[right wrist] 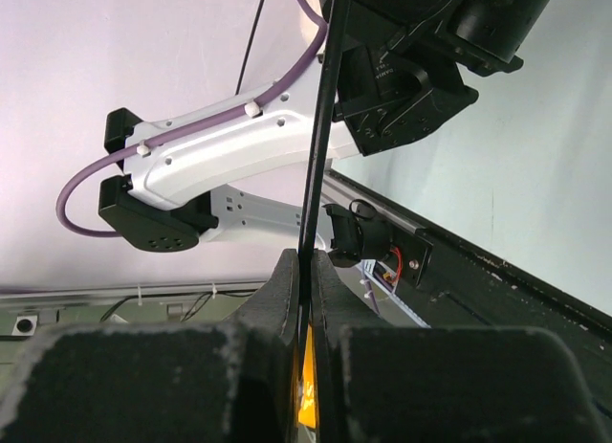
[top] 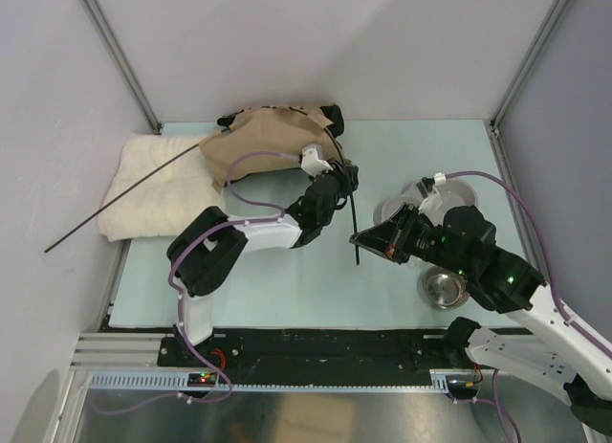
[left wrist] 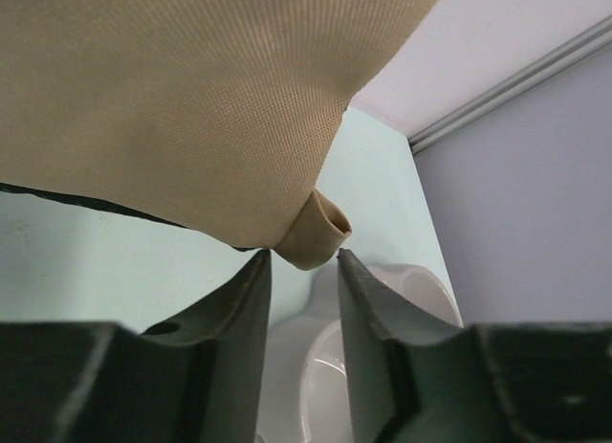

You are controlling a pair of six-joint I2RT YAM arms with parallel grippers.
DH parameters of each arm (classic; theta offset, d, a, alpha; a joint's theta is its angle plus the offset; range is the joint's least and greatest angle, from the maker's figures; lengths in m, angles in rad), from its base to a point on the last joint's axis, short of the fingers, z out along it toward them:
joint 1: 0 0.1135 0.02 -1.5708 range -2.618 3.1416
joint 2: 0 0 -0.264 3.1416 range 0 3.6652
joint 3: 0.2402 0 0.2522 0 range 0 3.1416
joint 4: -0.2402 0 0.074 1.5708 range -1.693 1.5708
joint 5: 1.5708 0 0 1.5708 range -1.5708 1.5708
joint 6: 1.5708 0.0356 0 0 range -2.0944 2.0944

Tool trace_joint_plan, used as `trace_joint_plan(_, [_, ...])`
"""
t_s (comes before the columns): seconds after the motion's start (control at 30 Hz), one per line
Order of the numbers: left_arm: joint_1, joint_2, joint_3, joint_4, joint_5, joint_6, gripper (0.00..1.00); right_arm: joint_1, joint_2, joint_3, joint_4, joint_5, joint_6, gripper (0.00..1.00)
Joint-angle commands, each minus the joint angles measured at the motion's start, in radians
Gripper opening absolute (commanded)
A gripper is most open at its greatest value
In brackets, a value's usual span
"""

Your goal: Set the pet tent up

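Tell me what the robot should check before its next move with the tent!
1. Right gripper shut on the pole: ok.
2. Left gripper at the tent's corner loop: ok, the loop sits right at the fingertips.
3. Loop pinched: not ok, the jaws stand apart and the loop looks unsqueezed.
4. Pole end lined up with the loop: cannot tell.
5. Tent standing up: not ok, it lies crumpled at the back of the table.
6. Second pole seated in the tent: cannot tell; it sticks out over the cushion.
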Motion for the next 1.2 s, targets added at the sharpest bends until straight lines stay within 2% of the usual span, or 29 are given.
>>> trace_joint_plan(0.0, [0.014,-0.004,0.025,-0.005,-0.008,0.04,0.33,0.003,-0.001,0.04,0.049,0.063,-0.007,0.0])
trace_joint_plan(0.47, [0.045,-0.021,0.005,-0.005,0.052,0.059,0.02,0.015,0.01,0.04,0.041,0.092,-0.021,0.0])
trace_joint_plan(1.17, [0.104,-0.134,-0.13,0.041,0.299,0.082,0.0,0.022,0.015,0.04,0.014,0.152,-0.091,0.0])
